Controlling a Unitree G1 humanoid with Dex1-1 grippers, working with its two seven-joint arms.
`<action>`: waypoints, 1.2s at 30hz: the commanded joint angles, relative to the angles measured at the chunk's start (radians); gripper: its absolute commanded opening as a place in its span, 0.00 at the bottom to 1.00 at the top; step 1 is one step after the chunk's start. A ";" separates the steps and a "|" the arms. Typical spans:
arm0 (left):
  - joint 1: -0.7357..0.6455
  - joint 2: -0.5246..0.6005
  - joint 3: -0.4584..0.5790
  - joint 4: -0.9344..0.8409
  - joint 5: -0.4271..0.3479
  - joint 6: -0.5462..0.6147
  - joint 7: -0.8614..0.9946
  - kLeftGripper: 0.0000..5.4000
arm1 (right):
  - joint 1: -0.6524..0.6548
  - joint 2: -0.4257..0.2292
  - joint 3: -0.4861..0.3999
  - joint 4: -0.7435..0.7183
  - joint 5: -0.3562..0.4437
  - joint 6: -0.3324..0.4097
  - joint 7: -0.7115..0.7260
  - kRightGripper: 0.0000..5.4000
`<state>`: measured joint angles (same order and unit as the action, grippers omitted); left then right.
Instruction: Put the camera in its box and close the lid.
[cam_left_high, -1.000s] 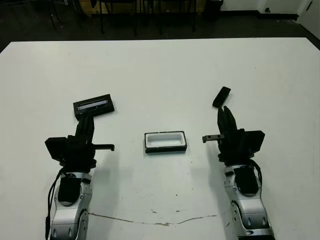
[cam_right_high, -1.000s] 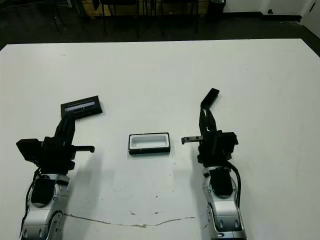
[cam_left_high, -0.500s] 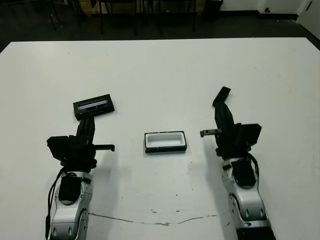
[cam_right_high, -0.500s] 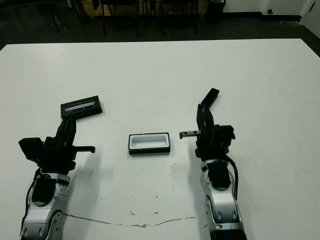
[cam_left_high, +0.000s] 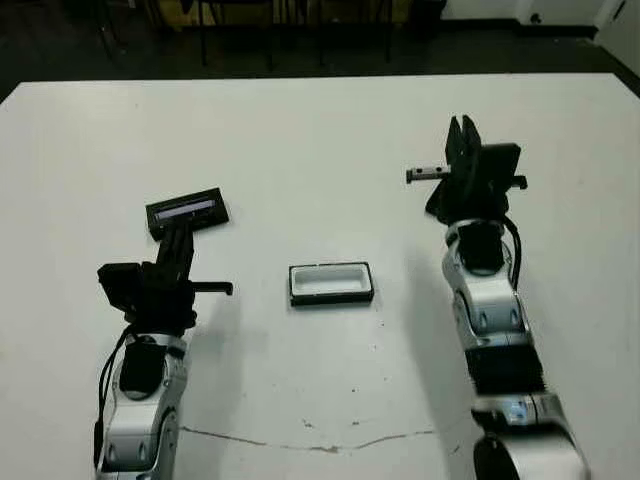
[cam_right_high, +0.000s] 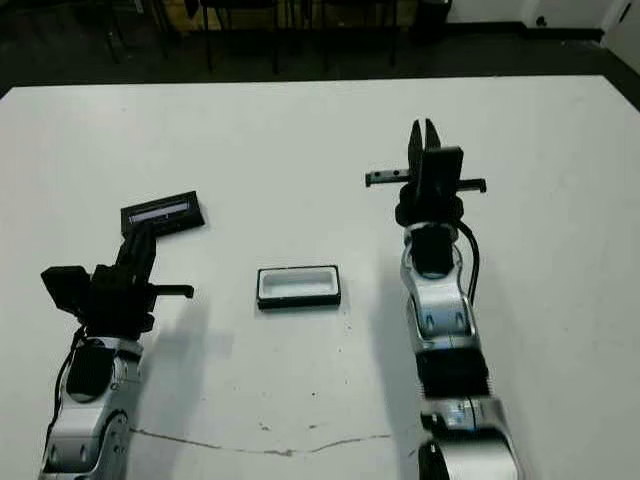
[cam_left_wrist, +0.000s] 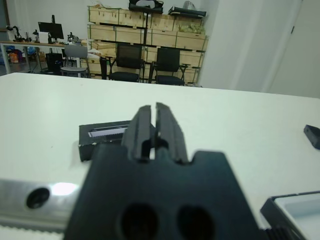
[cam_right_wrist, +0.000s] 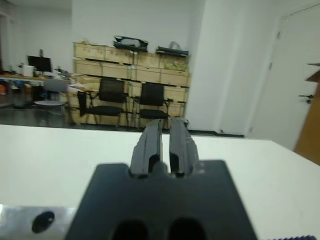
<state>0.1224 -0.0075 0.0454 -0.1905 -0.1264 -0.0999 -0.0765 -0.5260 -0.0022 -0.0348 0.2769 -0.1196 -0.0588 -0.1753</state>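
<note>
Nothing is packed yet; this looks like the reach for the first pick. The box lies open and empty on the table, between the two arms and short of either set of fingertips. The left gripper is pinched shut on nothing, its tips just short of the lid. The right gripper is lifted, fingers together and empty. The camera seems to lie beneath it, mostly hidden. Next, I'd say, those right fingers must part and descend.
</note>
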 joint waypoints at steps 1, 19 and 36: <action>0.003 0.011 -0.004 0.014 0.006 0.024 -0.004 0.00 | -0.101 0.002 -0.039 0.134 0.012 0.034 -0.058 0.00; 0.043 0.002 -0.009 0.000 0.014 0.021 0.010 0.00 | -0.584 -0.016 -0.148 0.703 0.147 0.189 -0.082 0.43; 0.051 -0.006 -0.024 -0.014 0.014 0.040 0.018 0.00 | -0.583 0.007 -0.172 0.863 0.172 0.132 -0.193 0.98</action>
<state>0.1596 -0.0157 0.0224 -0.2044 -0.1204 -0.0856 -0.0652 -1.1240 -0.0010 -0.2109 1.1163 0.0596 0.0605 -0.3524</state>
